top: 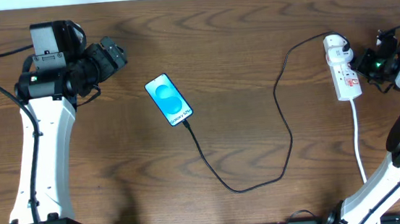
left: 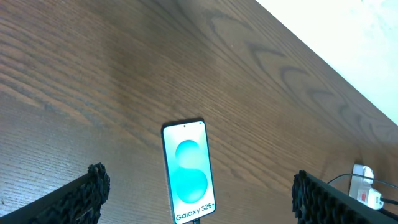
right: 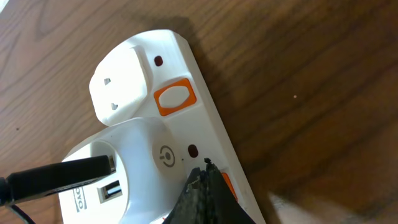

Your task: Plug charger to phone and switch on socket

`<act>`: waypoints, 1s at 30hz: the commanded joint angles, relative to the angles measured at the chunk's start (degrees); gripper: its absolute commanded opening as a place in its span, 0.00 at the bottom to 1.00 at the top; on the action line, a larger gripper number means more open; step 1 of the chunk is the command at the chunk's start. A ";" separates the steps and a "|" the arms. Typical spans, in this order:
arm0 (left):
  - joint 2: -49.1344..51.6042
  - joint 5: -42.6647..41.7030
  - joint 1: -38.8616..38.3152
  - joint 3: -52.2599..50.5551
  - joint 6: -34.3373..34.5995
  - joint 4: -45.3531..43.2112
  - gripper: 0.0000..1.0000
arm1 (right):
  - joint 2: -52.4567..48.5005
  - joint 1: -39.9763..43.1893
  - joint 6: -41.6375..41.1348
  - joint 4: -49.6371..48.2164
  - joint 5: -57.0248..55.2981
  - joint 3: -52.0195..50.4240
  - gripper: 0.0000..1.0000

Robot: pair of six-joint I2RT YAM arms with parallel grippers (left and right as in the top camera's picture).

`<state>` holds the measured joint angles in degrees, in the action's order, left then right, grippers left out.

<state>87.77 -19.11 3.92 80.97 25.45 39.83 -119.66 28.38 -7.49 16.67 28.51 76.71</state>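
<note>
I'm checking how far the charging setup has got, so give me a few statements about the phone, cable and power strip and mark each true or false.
1. The black cable reaches the phone's lower end. True.
2. The left fingers grip the phone. False: they are spread open, clear of it.
3. The right fingers are shut, tip on the power strip beside an orange switch. True.
4. The phone's screen is dark. False: it glows blue.

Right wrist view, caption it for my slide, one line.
Shut right hand poised at an orange switch on the white power strip, beside the charger plug.
</note>
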 commanded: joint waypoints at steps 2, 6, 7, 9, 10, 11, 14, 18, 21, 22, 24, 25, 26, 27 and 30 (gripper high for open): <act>0.22 0.59 -0.09 -0.48 -0.55 0.02 0.95 | -2.19 -1.11 -0.17 2.82 3.37 -0.74 0.01; 0.22 0.57 -0.09 -0.48 -0.55 0.02 0.95 | -2.19 -1.11 -0.20 3.41 3.58 -0.74 0.01; 0.22 0.57 -0.09 -0.48 -0.55 0.02 0.95 | -2.19 -1.11 -0.20 3.48 3.58 -0.74 0.01; 0.22 0.57 -0.09 -0.48 -0.57 0.04 0.95 | -2.19 -1.11 -0.20 3.48 3.58 -0.74 0.01; 0.22 0.57 -0.09 -0.48 -0.55 0.04 0.95 | -2.19 -1.11 -0.20 3.48 3.61 -0.74 0.01; 0.22 0.57 -0.09 -0.48 -0.55 0.02 0.95 | -2.19 -1.11 -0.20 3.48 3.61 -0.74 0.01; 0.22 0.57 -0.09 -0.48 -0.55 0.02 0.95 | -2.19 -1.11 -0.17 3.43 5.57 -0.74 0.01; 0.22 0.57 -0.09 -0.48 -0.55 0.02 0.95 | -2.19 -1.11 -0.20 3.39 5.57 -0.74 0.01; 0.22 0.57 -0.09 -0.48 -0.55 0.04 0.95 | -2.19 -1.11 -0.20 3.45 6.62 -0.74 0.01; 0.22 0.59 -0.09 -0.48 -0.55 0.02 0.95 | -2.19 -1.11 -0.20 3.43 6.60 -0.74 0.01; 0.22 0.57 -0.09 -0.48 -0.55 0.02 0.95 | -2.19 -1.11 -0.22 3.48 6.71 -0.74 0.01; 0.22 0.57 -0.09 -0.48 -0.55 0.02 0.95 | -2.19 -1.11 -0.20 3.48 7.61 -0.74 0.01; 0.22 0.57 -0.09 -0.48 -0.55 0.02 0.95 | -2.19 -1.11 -0.20 3.45 8.24 -0.74 0.01; 0.22 0.59 -0.09 -0.48 -0.55 0.04 0.95 | -2.19 -1.11 -0.22 3.43 8.87 -0.74 0.01; 0.22 0.57 -0.09 -0.48 -0.55 0.02 0.95 | -2.19 -1.11 -0.20 3.45 9.22 -0.74 0.01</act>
<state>87.77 -19.11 3.92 80.97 25.45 39.83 -119.63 28.93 -7.49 18.61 30.57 77.14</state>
